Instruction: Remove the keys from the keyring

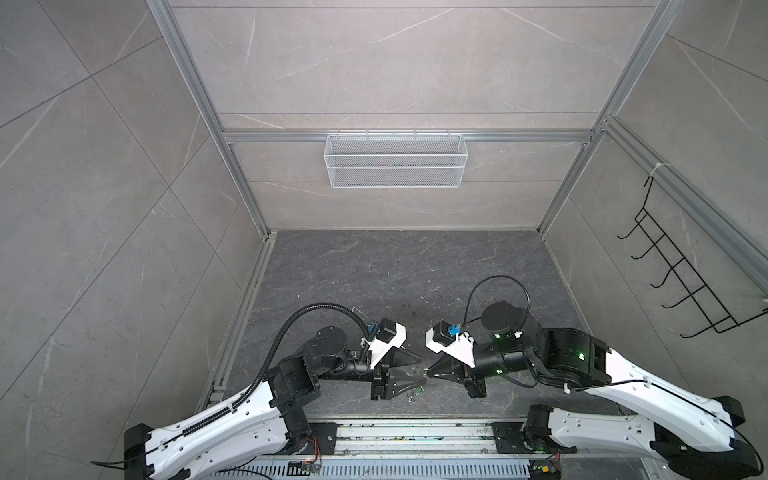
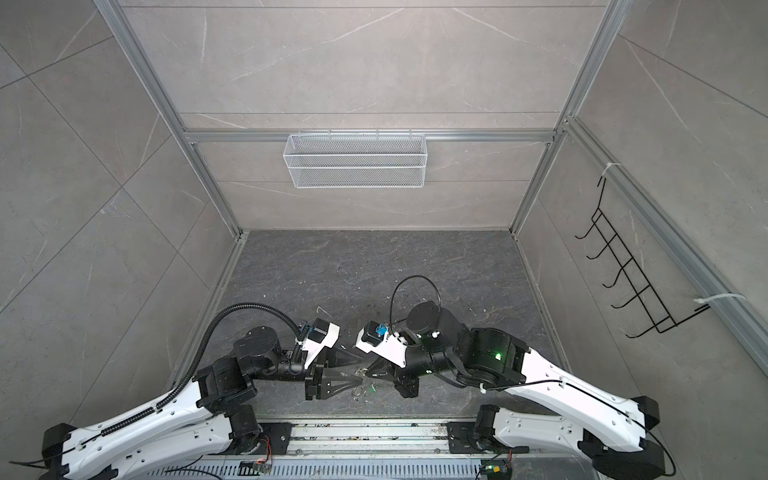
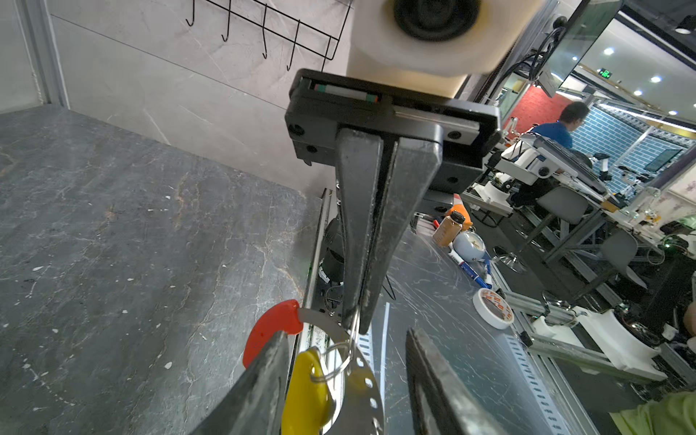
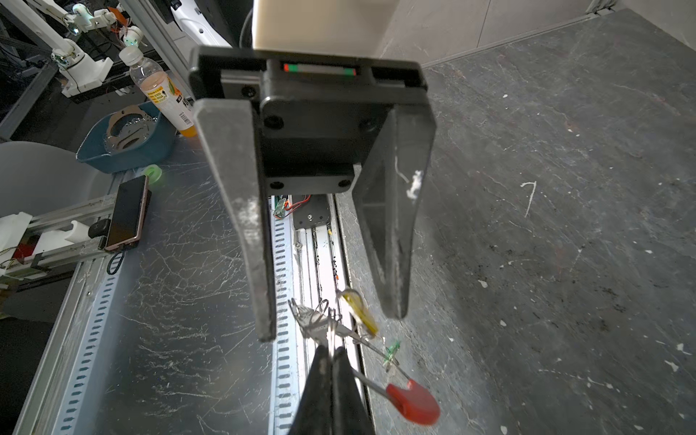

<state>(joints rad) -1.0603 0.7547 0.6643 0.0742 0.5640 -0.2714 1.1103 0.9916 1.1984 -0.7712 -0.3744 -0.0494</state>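
Note:
Both grippers meet well above the front of the dark floor. My right gripper [image 1: 428,372] [image 4: 330,349] is shut on the thin metal hoop of the keyring [image 4: 371,383]. The hoop's red sleeve [image 4: 414,401] [image 3: 271,331] sticks out to one side. A yellow-tagged key [image 3: 305,399] [image 4: 359,310] hangs from the hoop by a small silver split ring. My left gripper [image 1: 423,369] [image 3: 347,337] faces the right one and is open, one finger on each side of the yellow key, pinching nothing. A small green-tagged key [image 1: 419,390] [image 4: 391,352] seems to hang just below.
A white mesh basket [image 1: 395,160] hangs on the back wall and a black hook rack [image 1: 681,270] on the right wall. The aluminium rail [image 1: 415,434] with the arm bases runs along the front edge. White specks dot the floor.

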